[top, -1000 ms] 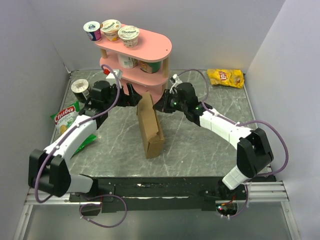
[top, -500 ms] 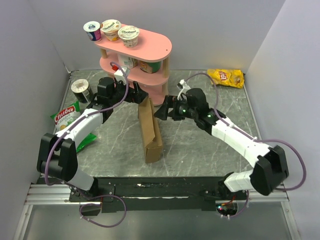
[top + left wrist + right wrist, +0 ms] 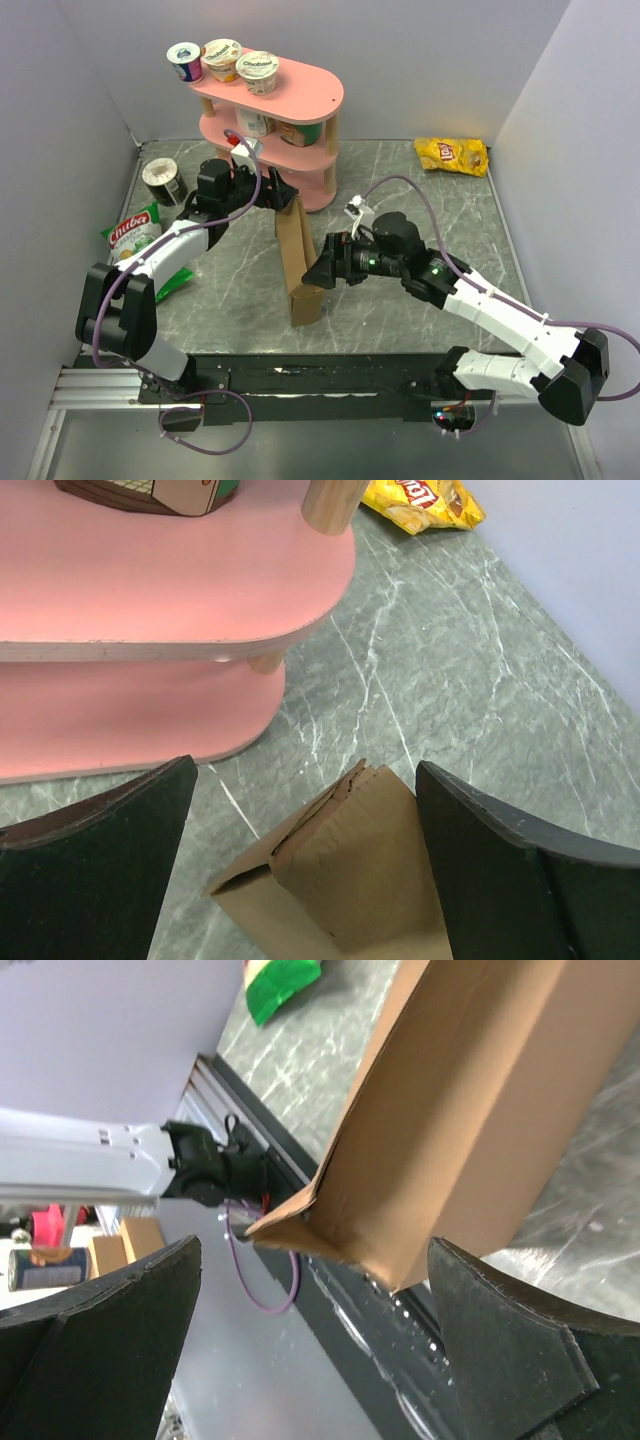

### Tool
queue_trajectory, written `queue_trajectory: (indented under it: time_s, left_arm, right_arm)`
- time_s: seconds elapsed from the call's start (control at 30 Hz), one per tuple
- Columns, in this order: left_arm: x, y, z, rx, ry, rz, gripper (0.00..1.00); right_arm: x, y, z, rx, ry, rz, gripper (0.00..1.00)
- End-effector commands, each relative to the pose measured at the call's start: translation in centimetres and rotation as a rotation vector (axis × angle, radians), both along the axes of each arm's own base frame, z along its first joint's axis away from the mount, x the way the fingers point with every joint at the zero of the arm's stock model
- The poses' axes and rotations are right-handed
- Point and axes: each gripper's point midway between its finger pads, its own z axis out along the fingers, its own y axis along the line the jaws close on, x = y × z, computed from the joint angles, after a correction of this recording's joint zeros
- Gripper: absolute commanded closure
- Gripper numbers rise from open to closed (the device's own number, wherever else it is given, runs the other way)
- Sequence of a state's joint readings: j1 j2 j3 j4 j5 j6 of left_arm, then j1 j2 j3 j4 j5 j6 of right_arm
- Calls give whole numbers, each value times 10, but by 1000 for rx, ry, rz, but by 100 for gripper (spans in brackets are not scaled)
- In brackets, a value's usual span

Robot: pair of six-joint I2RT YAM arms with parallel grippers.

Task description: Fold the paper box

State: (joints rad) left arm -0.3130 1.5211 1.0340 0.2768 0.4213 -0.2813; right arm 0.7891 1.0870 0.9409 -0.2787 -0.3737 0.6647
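Top view: the paper box (image 3: 298,255) stood on edge mid-table (image 3: 420,200), in front of the pink shelf (image 3: 300,100). The left gripper (image 3: 285,192) was at its far end, the right gripper (image 3: 315,272) at its near end.
Left wrist: jaws spread wide, box end between them, unclamped.
Right wrist: jaws spread wide around the box's near corner, gaps on both sides.

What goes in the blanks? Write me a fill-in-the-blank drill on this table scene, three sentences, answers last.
1. The left gripper and the right gripper both stand with jaws ____ at the ends of the paper box.
2. The three-tier shelf beyond the box is ____.
3. The crisp bag in the far right corner is ____.
Missing words: open; pink; yellow.
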Motion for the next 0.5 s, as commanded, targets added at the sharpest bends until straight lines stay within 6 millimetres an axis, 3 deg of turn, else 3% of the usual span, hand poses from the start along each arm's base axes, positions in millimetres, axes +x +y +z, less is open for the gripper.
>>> queue_trajectory:
  time_s: [0.0,0.47]
  left_arm:
    - [7,0,3,21,-47,4,4]
    - [0,-10,-11,57,-31,18,6]
  right_arm:
    - [-5,-1,11,-36,-20,-32,0]
    - [3,13,-4,-161,-2,-49,0]
